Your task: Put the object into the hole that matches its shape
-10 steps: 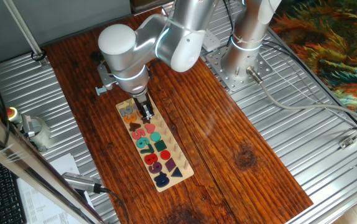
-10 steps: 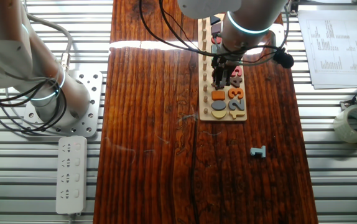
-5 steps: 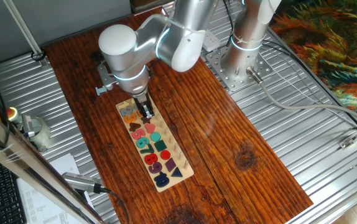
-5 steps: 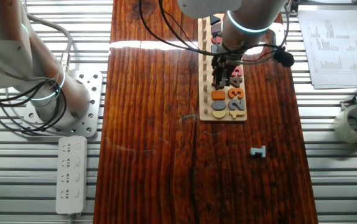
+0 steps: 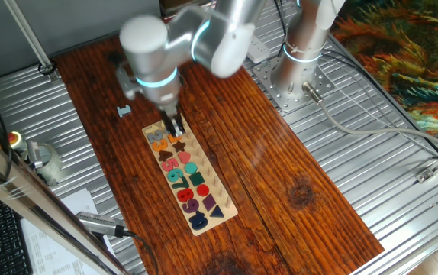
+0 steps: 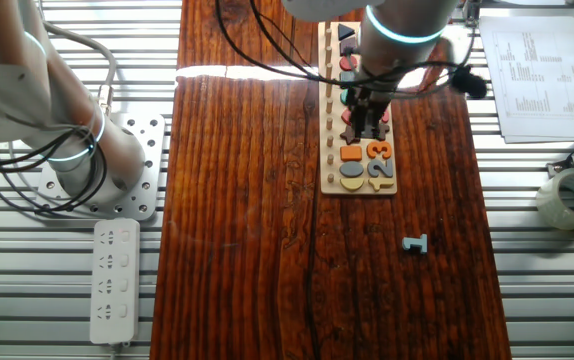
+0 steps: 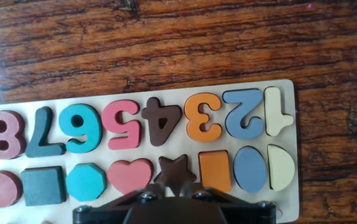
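The star piece (image 7: pixel 178 169) looks dark orange-brown. It lies flat in its star-shaped hole, between the red heart (image 7: pixel 130 175) and the orange rectangle (image 7: pixel 215 170), so the hole's bottom is covered. The long pale puzzle board (image 7: pixel 222 145) also shows in one fixed view (image 5: pixel 227 202) and the other fixed view (image 6: pixel 329 150). My gripper (image 7: pixel 178 190) hangs just above the star, with its jaws slightly apart and nothing held. In one fixed view the gripper (image 5: pixel 175 128) stands over the star (image 5: pixel 178 141). It also shows in the other fixed view (image 6: pixel 370 125).
A grey-blue "1" piece (image 6: pixel 415 244) lies loose on the wooden table (image 6: pixel 247 200) off the board's end, also seen in one fixed view (image 5: pixel 123 111). A tape roll (image 6: pixel 571 198) and papers (image 6: pixel 537 70) sit on the metal surface. A power strip (image 6: pixel 115 280) lies by the arm base.
The arm has lifted off the board and looks motion-blurred. The star stays seated in the board and is now uncovered below the fingers.
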Controlling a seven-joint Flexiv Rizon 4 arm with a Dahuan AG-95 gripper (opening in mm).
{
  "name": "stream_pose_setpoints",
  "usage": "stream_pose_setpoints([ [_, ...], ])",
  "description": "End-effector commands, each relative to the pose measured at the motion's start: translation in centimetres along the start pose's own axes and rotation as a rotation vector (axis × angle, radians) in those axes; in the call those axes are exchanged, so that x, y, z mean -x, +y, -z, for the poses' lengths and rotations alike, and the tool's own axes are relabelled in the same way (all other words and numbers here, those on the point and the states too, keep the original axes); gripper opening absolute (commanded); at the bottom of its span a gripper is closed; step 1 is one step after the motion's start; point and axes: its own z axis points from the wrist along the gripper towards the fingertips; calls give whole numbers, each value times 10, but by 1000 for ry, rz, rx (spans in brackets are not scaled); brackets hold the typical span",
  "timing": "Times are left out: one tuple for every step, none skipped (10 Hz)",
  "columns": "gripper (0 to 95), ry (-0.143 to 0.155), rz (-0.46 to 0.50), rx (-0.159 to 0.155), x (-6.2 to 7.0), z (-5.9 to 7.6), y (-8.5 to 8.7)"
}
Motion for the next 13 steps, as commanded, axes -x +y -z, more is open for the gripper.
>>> stream_pose_setpoints([
  [0, -9, -1, 6, 3, 33, -23],
  [0, -22, -9, 2, 2, 45, -35],
  [0, -25, -11, -1, 1, 58, -47],
  [0, -24, 4, -12, -1, 64, -52],
  [0, -24, 18, -22, -3, 66, -54],
  [0, -24, 25, -42, -3, 66, -55],
  [0, -26, 27, -52, -3, 66, -55],
  [0, -26, 25, -49, -3, 66, -56],
  [0, -25, 28, -46, -2, 65, -56],
  [0, -24, 28, -44, -2, 64, -56],
  [0, -19, 25, -45, -2, 64, -56],
  [0, -18, 20, -45, -2, 64, -56],
  [0, -14, 13, -51, -2, 64, -56],
])
